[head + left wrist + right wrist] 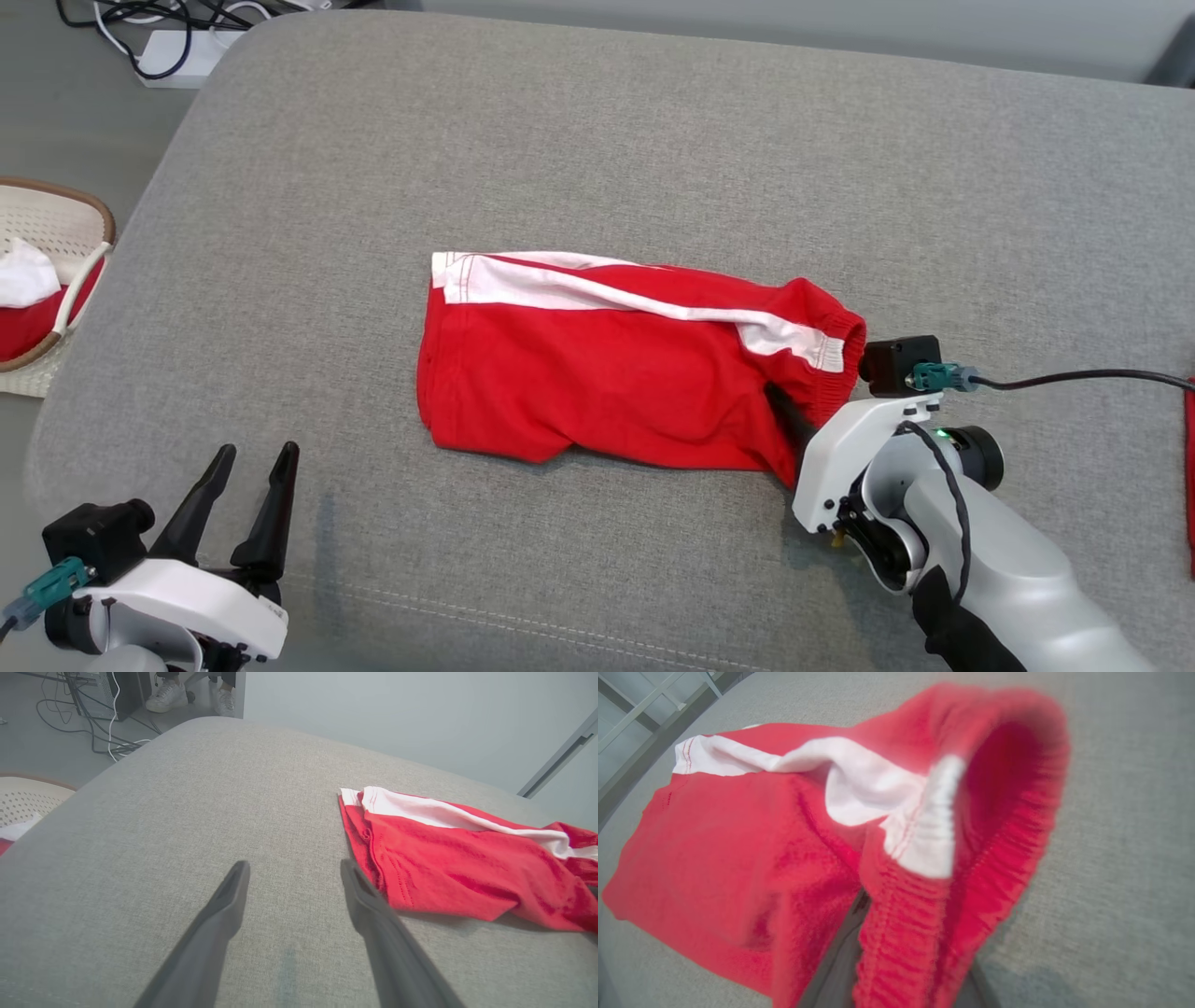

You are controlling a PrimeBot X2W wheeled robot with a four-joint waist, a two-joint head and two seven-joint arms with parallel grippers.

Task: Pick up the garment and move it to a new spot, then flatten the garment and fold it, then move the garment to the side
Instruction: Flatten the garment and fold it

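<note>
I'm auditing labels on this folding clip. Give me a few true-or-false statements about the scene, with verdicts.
1. The red shorts lie on the grey cushion. True.
2. The left gripper holds the shorts. False: it stands open over bare cushion, apart from them.
3. The right gripper is at the shorts' elastic waistband. True: in the right wrist view the waistband runs between its fingers.
4. The shorts carry a blue stripe. False: the stripe is white.
5. The basket sits on the robot's right. False: it is on the left, beside the cushion.
</note>
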